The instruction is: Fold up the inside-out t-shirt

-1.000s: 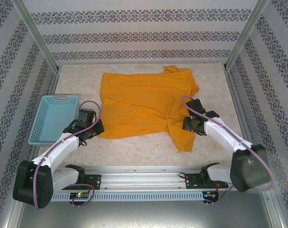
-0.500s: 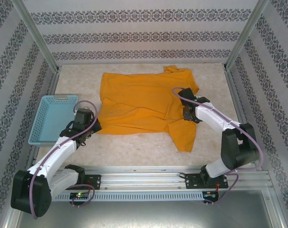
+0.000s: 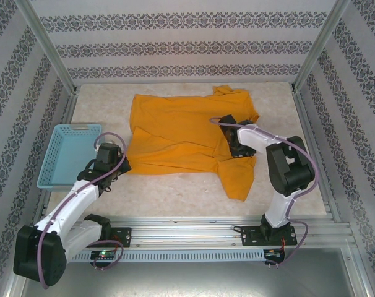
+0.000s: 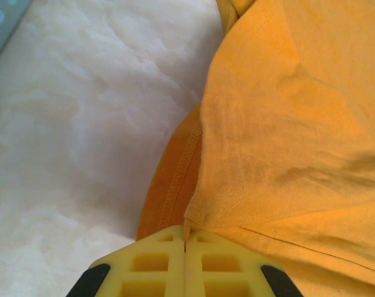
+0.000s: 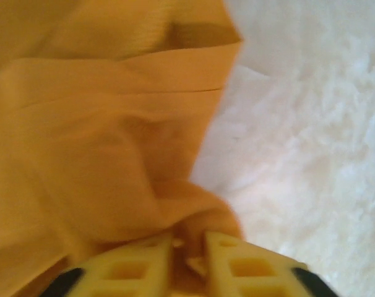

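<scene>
The inside-out t-shirt [image 3: 175, 133] lies spread on the table, plain orange side up, with one flap trailing toward the near right. My left gripper [image 3: 121, 164] is at the shirt's near-left corner. In the left wrist view its yellow fingers [image 4: 150, 263] are shut on a pinch of the shirt [image 4: 286, 124] beside a stitched hem. My right gripper [image 3: 233, 148] rests on the shirt's right part. In the right wrist view, which is blurred, this gripper [image 5: 189, 240] has its jaws narrowed on a bunch of the orange cloth [image 5: 82, 124].
A light blue basket [image 3: 70, 128] stands at the left edge of the table, beside the left arm; its corner [image 4: 2, 18] shows in the left wrist view. Patterned walls and metal posts enclose the table. Pale table surface [image 3: 175, 192] lies between the shirt and the arm bases.
My right arm swung inward over the shirt, and its jaws closed from open onto the cloth. The left gripper crept slightly farther along with the corner it holds.
</scene>
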